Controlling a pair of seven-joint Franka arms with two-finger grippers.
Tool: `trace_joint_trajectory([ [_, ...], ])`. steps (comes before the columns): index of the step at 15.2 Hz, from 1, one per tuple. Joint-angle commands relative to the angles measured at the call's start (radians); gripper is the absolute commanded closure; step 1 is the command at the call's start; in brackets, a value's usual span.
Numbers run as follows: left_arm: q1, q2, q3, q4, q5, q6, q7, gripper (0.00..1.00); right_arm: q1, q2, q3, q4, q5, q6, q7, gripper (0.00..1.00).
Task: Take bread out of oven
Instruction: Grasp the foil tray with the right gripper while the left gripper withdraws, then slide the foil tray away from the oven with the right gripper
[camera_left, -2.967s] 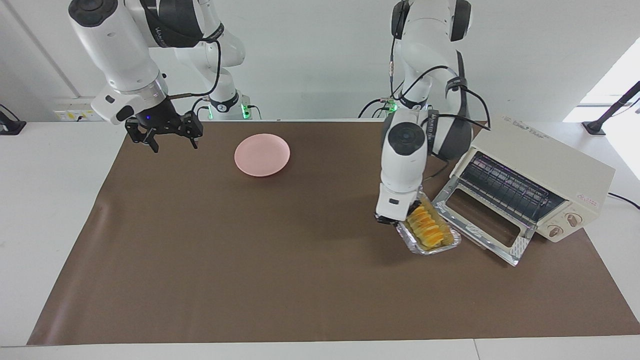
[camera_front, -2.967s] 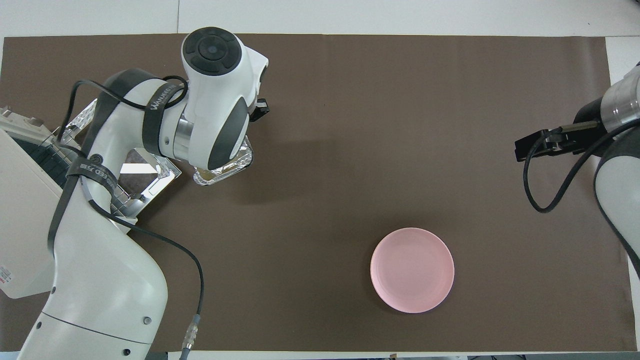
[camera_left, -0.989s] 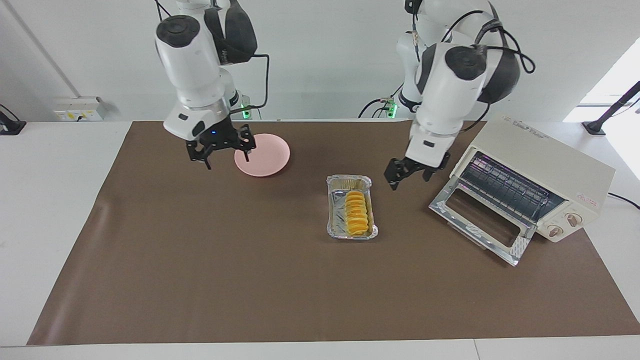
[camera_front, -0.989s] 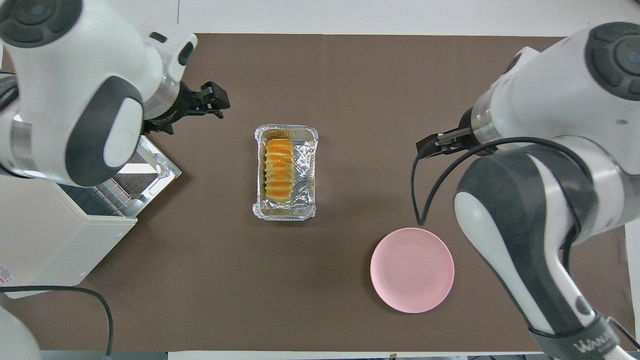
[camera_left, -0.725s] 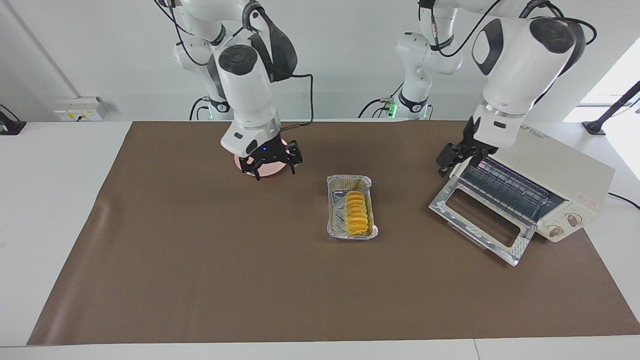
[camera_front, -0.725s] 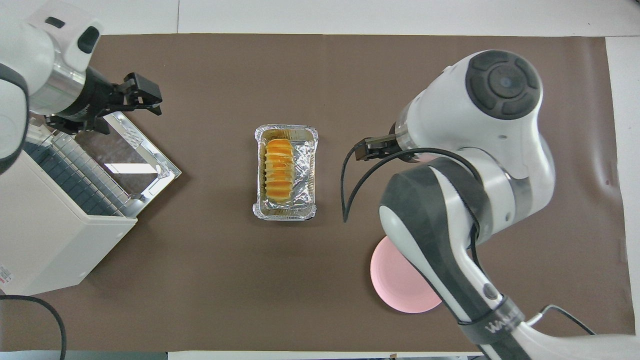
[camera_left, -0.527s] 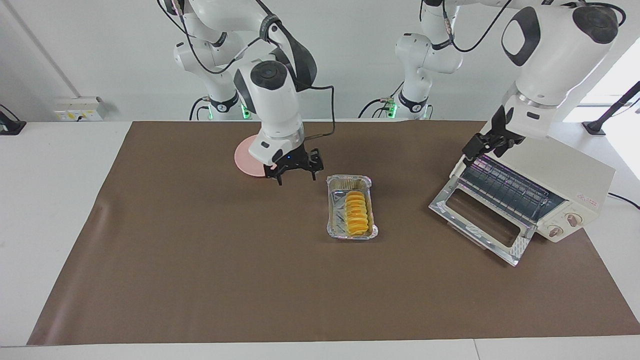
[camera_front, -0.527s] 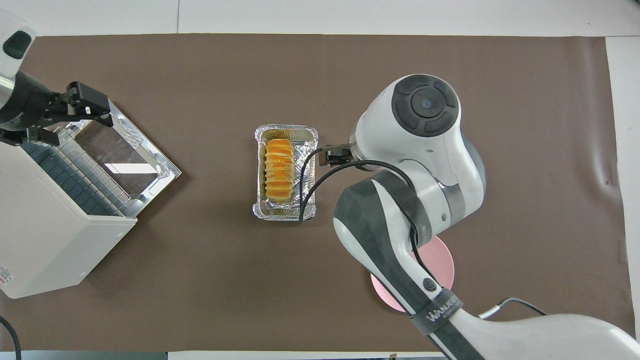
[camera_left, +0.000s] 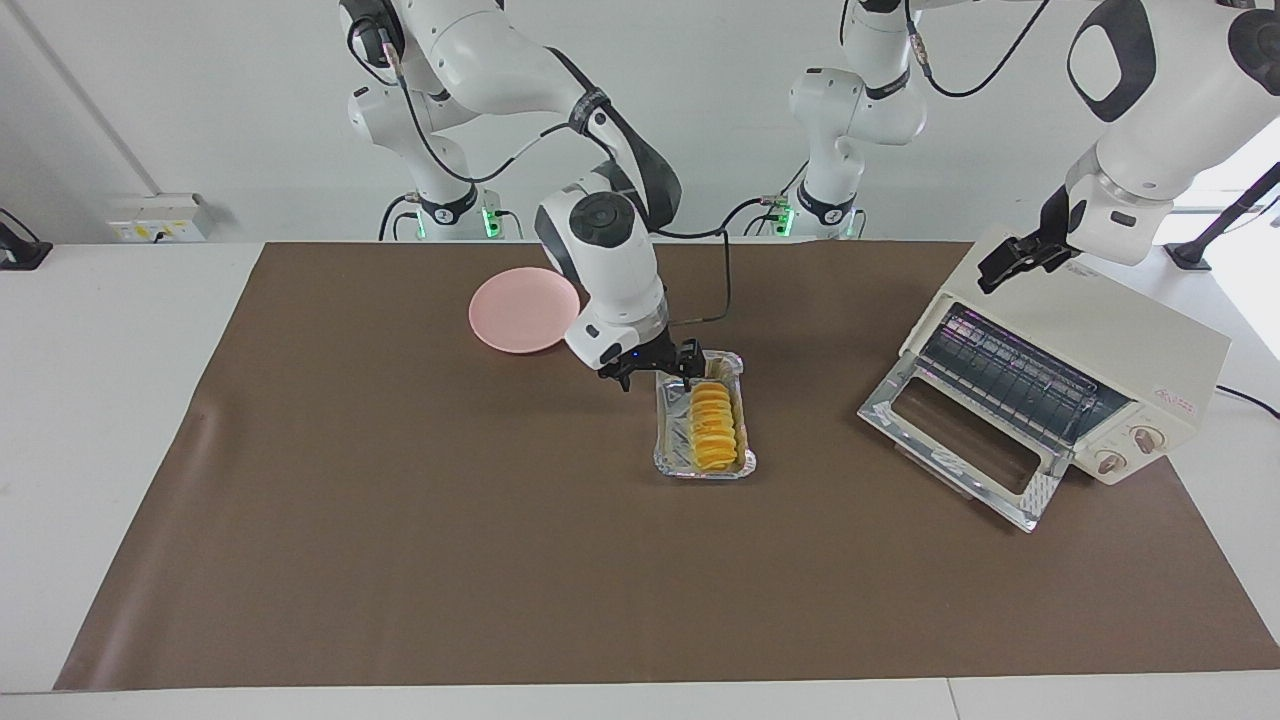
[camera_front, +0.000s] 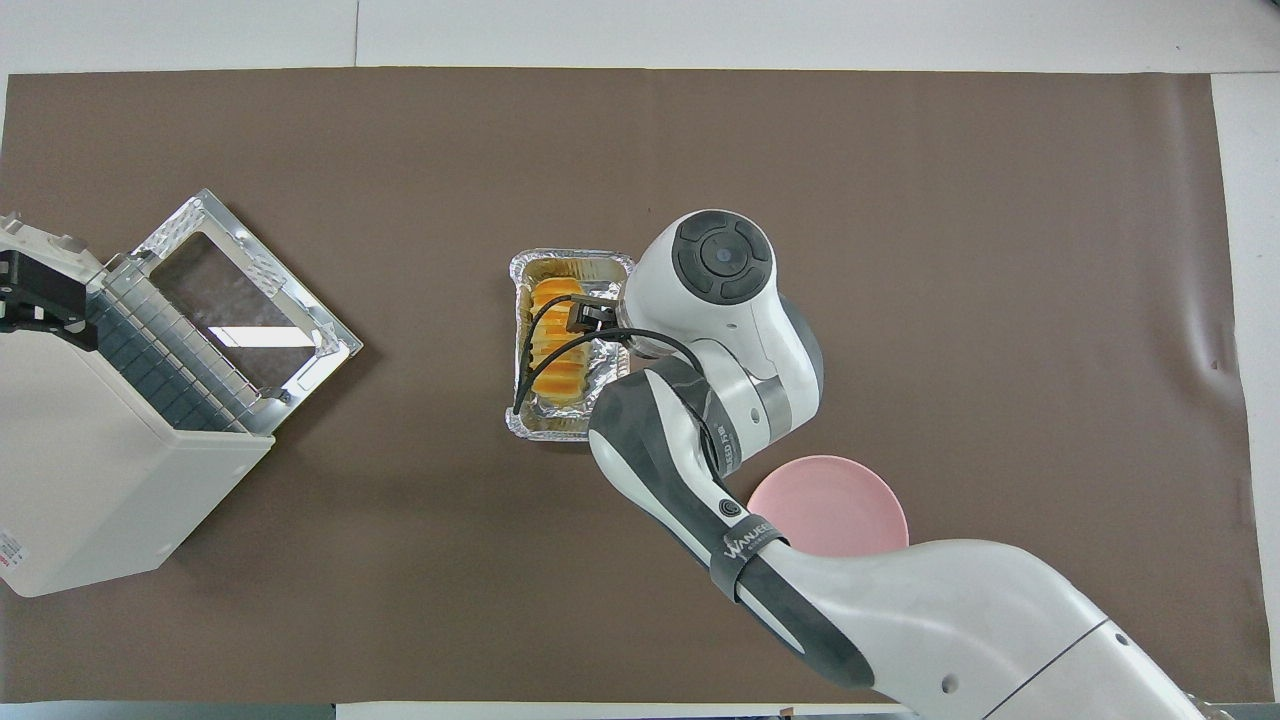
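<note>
Right gripper (camera_left: 655, 374), fingers spread, hung where I'd put it over the bread (camera_left: 712, 427) in its foil tray (camera_left: 668, 440) mid-table, out of the oven (camera_left: 1120, 340). Left gripper (camera_left: 1010, 262), over the oven: open.

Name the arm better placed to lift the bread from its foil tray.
Right. The right gripper hangs open over the bread in the foil tray; the left gripper is up over the oven.
</note>
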Motion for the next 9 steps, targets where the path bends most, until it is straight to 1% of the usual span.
trace_joint_trajectory([
  [1, 0.02, -0.069, -0.001, -0.02, 0.003, -0.024, 0.091, 0.0, 0.004, -0.007, -0.003, -0.088, 0.04, 0.11, 0.02, 0.02],
  [2, 0.021, -0.063, -0.001, -0.02, 0.005, -0.011, 0.09, 0.0, 0.003, -0.008, -0.003, -0.105, 0.049, 0.127, 0.02, 0.03],
  [3, 0.023, -0.064, -0.001, -0.026, 0.006, 0.01, 0.091, 0.0, 0.004, -0.011, -0.003, -0.117, 0.06, 0.13, 0.02, 0.07],
  [4, 0.031, -0.069, -0.001, -0.028, 0.006, 0.012, 0.093, 0.0, 0.004, -0.016, -0.003, -0.128, 0.06, 0.13, 0.02, 0.17],
  [6, 0.046, -0.068, -0.001, -0.028, 0.006, 0.012, 0.088, 0.0, 0.006, -0.021, -0.003, -0.145, 0.062, 0.138, 0.027, 0.54],
  [7, 0.046, -0.068, -0.001, -0.028, 0.006, 0.015, 0.087, 0.0, 0.009, -0.022, -0.003, -0.163, 0.062, 0.169, 0.038, 0.75],
  [8, 0.047, -0.068, -0.001, -0.026, 0.006, 0.021, 0.087, 0.0, 0.015, -0.024, -0.003, -0.174, 0.06, 0.192, 0.043, 0.94],
  [9, 0.052, -0.066, -0.001, -0.026, 0.006, 0.029, 0.091, 0.0, 0.018, -0.024, -0.003, -0.177, 0.06, 0.196, 0.041, 1.0],
])
